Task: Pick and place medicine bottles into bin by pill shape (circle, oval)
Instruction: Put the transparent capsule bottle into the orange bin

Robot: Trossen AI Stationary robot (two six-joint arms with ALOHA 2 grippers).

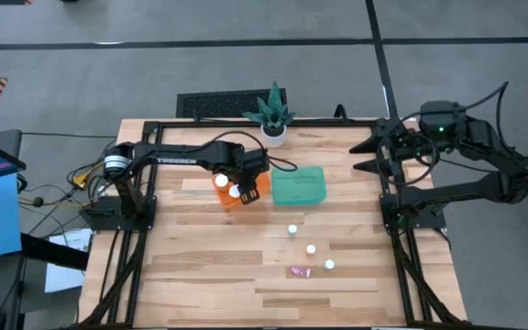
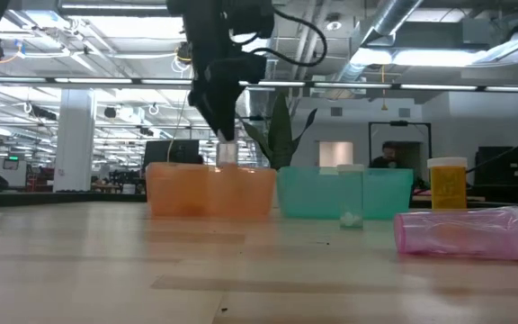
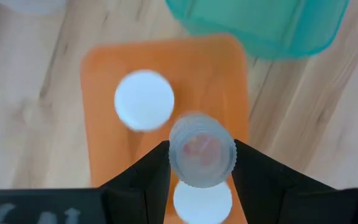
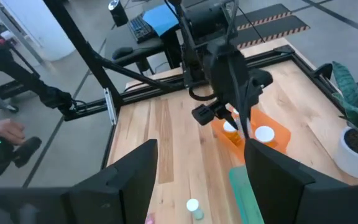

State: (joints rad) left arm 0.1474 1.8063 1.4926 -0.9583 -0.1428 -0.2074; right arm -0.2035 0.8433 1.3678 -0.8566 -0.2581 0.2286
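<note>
Risk: bottle (image 3: pixel 202 155) lands on white caps (image 3: pixel 144 100) already in orange bin (image 3: pixel 104 124), tips or bounces out if I release high. My left gripper (image 3: pixel 201 171) clamped narrow on bottle, pointing down over orange bin, beside teal bin (image 1: pixel 301 186). My right gripper (image 4: pixel 197 180) wide, empty, parked at table's right edge

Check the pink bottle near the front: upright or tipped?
Tipped: the pink bottle lies on its side on the table.
</note>
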